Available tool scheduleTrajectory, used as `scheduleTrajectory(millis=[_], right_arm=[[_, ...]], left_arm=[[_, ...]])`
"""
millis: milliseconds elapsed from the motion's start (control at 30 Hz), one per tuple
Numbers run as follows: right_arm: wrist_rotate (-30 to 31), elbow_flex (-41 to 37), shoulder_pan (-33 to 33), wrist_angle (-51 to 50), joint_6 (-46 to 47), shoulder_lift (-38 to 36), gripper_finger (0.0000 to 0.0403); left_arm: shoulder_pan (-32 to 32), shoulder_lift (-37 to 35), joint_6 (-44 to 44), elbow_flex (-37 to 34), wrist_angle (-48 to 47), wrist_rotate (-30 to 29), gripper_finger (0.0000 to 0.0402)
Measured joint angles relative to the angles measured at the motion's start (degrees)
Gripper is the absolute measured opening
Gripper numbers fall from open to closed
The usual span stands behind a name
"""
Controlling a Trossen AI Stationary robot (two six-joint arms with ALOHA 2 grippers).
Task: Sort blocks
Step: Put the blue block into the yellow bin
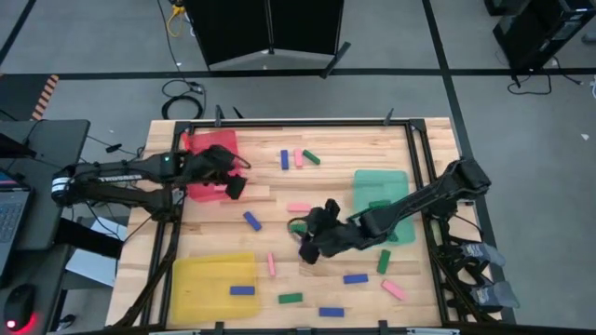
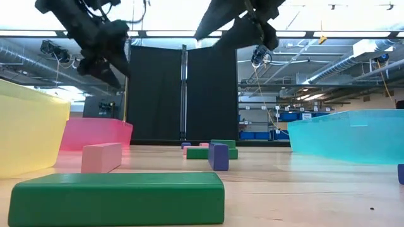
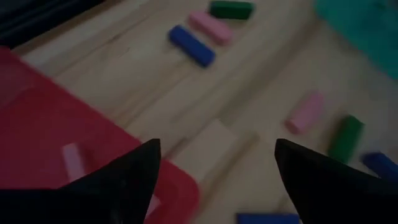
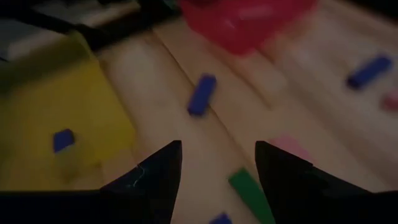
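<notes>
Blocks scattered mid-table; 1 blue in yellow tray, 2 pink in red tray. Left gripper spread, empty, at red tray's edge. Right gripper spread, empty, mid-table. Between picks, seemingly; next: descend, clamp 1 block.

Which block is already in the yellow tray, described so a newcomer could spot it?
Find the yellow tray at the table's near-left corner in the high view. Inside it, toward its right edge, lies a single blue block. It is the only block within the tray's walls; the nearby pink block and green block rest on bare wood.
</notes>
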Motion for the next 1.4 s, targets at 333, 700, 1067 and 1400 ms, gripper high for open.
scheduleTrajectory(millis=[333,700,1067,1400], right_arm=[[-3.69,18.29,1.57,-24.99,23.12,14.49,0.0219],[-6.84,26.87,2.07,-32.98,36.87,25.37,0.0267],[-7.82,27.15,2.76,-32.48,42.51,29.96,0.0264],[-6.59,27.20,3.65,-32.10,43.70,32.28,0.0188]], left_arm=[[-14.44,-6.05,-1.59,0.00,1.67,-5.14,0.0277],[-20.30,-6.16,-1.48,0.00,3.98,-6.27,0.0250],[-22.38,-6.18,-1.28,0.00,4.32,-7.17,0.0248],[-22.38,-6.16,-0.41,0.00,4.45,-7.25,0.0248]])
